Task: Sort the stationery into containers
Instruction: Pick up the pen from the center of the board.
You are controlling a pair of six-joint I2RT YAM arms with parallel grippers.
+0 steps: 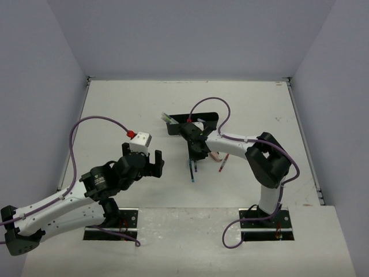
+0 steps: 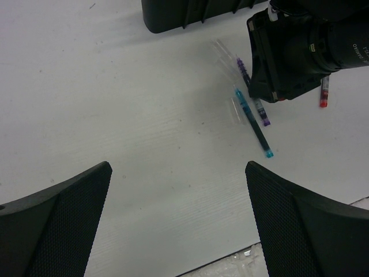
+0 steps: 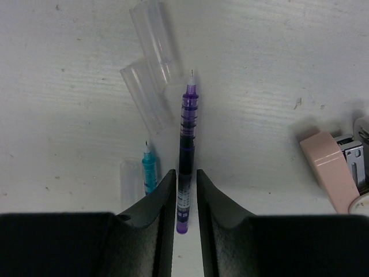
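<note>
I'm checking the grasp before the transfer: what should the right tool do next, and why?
Probably finish closing on the purple pen, then lift straight up. The right tool is still closing around the purple pen, which seems to lie on the table; a teal pen lies close beside it, so a vertical lift should avoid dragging that one before carrying to the black tray.

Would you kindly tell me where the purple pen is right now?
In the right wrist view, the purple pen lies on the table between the closing fingers of the right gripper, not yet gripped, with the teal pen just left of it.
</note>
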